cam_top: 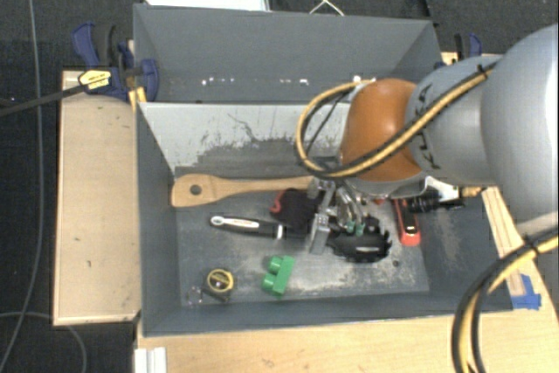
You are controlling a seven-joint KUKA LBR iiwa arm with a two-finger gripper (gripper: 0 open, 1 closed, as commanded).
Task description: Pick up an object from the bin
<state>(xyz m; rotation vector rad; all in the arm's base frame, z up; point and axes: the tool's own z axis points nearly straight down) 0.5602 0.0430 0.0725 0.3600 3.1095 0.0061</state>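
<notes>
Camera view. Gripper [332, 221] sits low over the middle of the bin [166, 214] floor, and I cannot tell whether it is open or closed. The nearest thing is a black lump [365, 246], just to its right and nearer the front wall; contact is unclear. The spoon [236, 186] lies left-right just behind. Elsewhere in the bin are a black-handled tool [249, 225], a green block [279, 273], a yellow disc [218, 281] and a red piece [409, 231].

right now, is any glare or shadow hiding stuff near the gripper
Camera view: small bright glints dot the bin's back wall; the orange cover overhangs and shades the floor by the gripper, so the black object there merges into the dark; the wooden spoon and green block lie evenly lit.
</notes>
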